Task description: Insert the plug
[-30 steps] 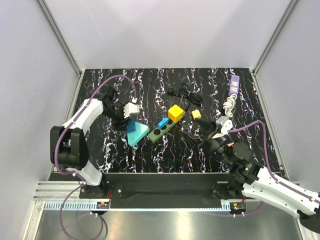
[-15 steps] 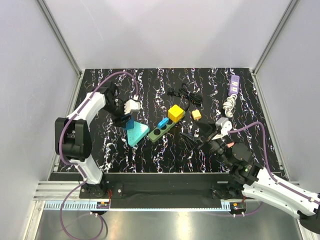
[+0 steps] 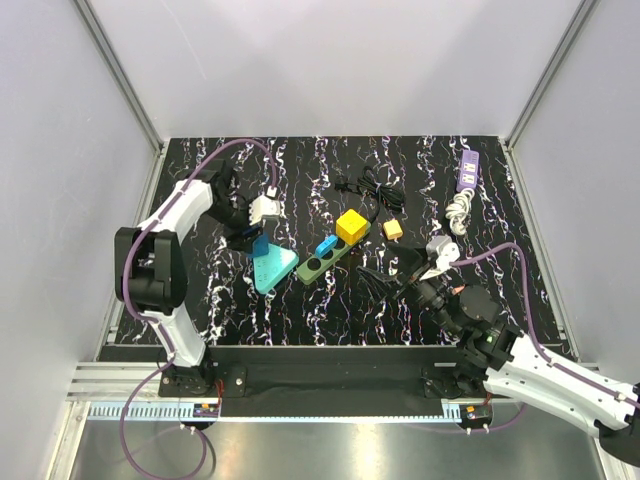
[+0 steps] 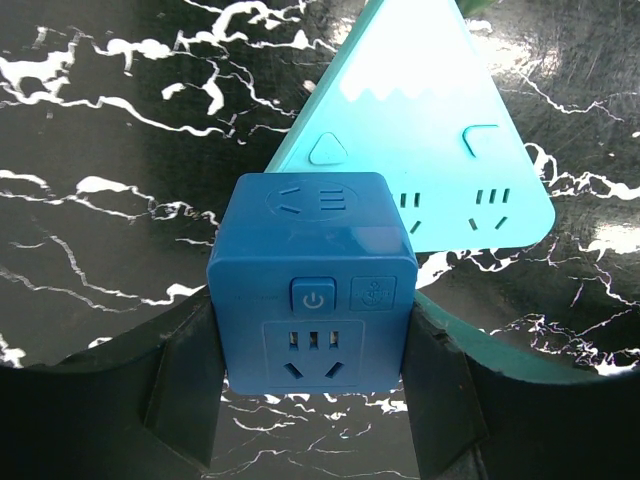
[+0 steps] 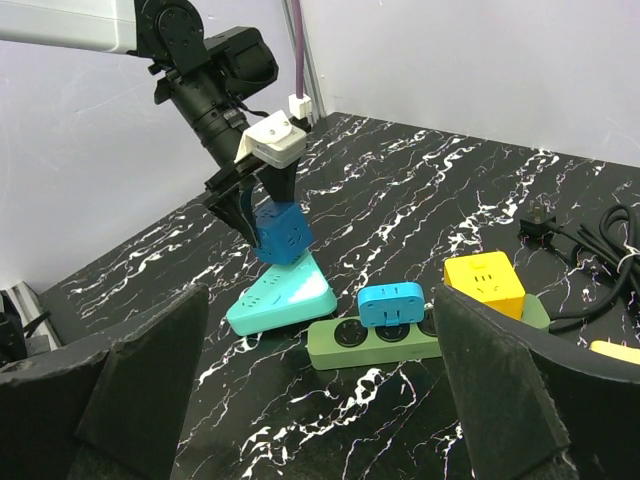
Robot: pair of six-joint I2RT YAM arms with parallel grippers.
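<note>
My left end effector (image 4: pixel 312 400) is clamped on the blue cube plug (image 4: pixel 312 270), holding it tilted over one corner of the teal triangular socket block (image 4: pixel 450 130) on the worktop. Farther right, near the green power strip (image 5: pixel 345 345), my right end effector (image 5: pixel 320 390) hovers empty, its fingers wide apart.

Blue cube plug (image 4: pixel 312 290) hangs over the teal triangular power strip (image 4: pixel 440 150).
</note>
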